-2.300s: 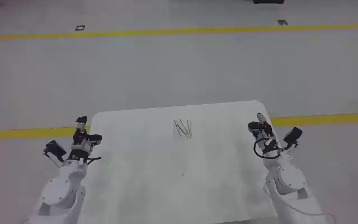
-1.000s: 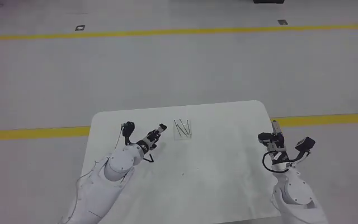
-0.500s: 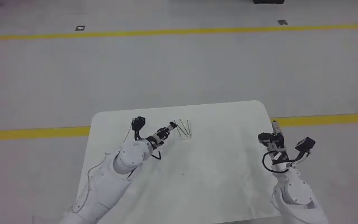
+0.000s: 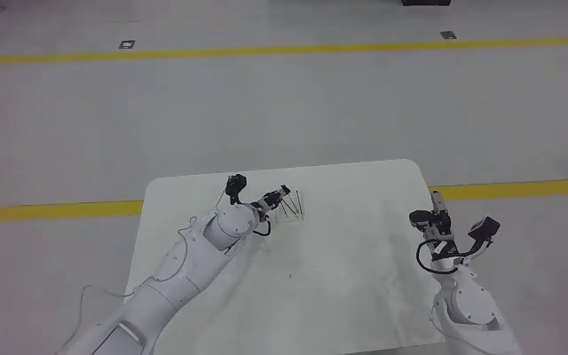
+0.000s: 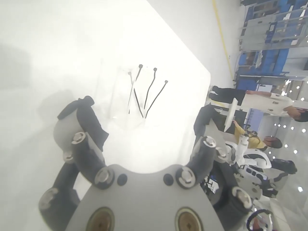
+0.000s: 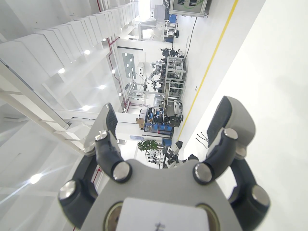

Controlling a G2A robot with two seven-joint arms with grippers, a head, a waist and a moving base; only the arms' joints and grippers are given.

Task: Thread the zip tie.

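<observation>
Several black zip ties point(image 4: 290, 204) lie loose in a small cluster near the table's far middle, on what looks like a clear plastic sheet. My left gripper point(image 4: 282, 190) stretches across the table and hovers right at the near-left side of the cluster. In the left wrist view the zip ties point(image 5: 144, 92) lie just beyond the left gripper point(image 5: 144, 118), which is open and holds nothing. My right gripper point(image 4: 436, 206) stays at the table's right edge, far from the ties. The right gripper point(image 6: 166, 118) is open and empty, and the zip ties point(image 6: 201, 137) appear small in the distance.
The white table point(image 4: 355, 284) is bare apart from the ties, with a rounded far-right corner point(image 4: 413, 169). Yellow floor lines point(image 4: 497, 190) run behind it. People stand beyond the table's far edge in the left wrist view.
My left arm has swung from the table's left edge across to the zip ties. The right arm drew back slightly to the right early on and has since stayed still.
</observation>
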